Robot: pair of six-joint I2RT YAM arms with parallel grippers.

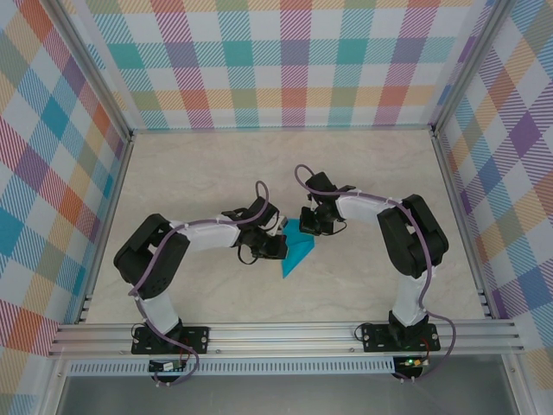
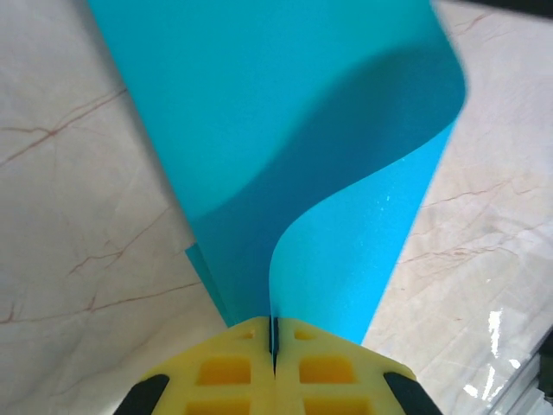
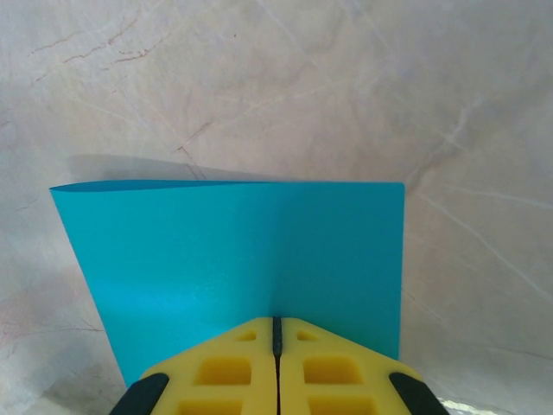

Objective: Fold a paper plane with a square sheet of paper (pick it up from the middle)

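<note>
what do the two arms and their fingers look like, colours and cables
The left arm and right arm have chunky black joints joined by white links, with a purple-grey cable looping along each. Each stands on a black base plate. The left fingers and right fingers are yellow wedges with rectangular cut-outs.

teal paper (image 1: pixel 300 255) on a cream marbled table (image 1: pixel 259 164), with plaid walls (image 1: pixel 285 60) all round.
the paper is plain teal-blue with no print, and darker where its curl is shaded. the table is cream with thin reddish-brown veins. the walls are checked in teal, purple, orange, pink, yellow and green on white, with the squares hatched diagonally. the left arm (image 1: pixel 155 255) and right arm (image 1: pixel 415 233) have black joints, white links and purple cables. the left gripper (image 2: pixel 274 337) and right gripper (image 3: pixel 276 333) are yellow, with black at the outer corners. the rails (image 1: pixel 285 333) are silver.
</note>
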